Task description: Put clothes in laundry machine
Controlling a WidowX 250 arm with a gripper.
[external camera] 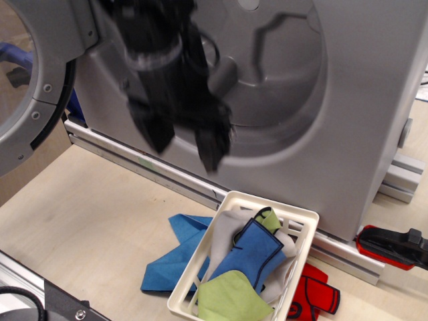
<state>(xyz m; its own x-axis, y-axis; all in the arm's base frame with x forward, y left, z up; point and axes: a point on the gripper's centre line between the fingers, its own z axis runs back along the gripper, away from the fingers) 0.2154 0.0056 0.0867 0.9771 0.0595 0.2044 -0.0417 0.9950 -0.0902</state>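
Observation:
The clothes (pixel 249 257) lie bundled in a small white slatted basket (pixel 304 235) on the table: a blue cloth with dark trim on top, a lime-green one (pixel 231 297) at the front, white-grey ones underneath. The laundry machine (pixel 348 100) is a large grey box with its round drum mouth open and its clear-window door (pixel 30 87) swung out to the left. My black gripper (pixel 187 144) is blurred by motion, open and empty, in front of the drum's lower rim, above and left of the basket.
A plain blue cloth (pixel 175 257) lies on the table left of the basket. A red cloth with dark trim (pixel 313 293) lies to its right. A red and black clamp (pixel 394 246) sits at far right. An aluminium rail (pixel 154 170) runs under the washer.

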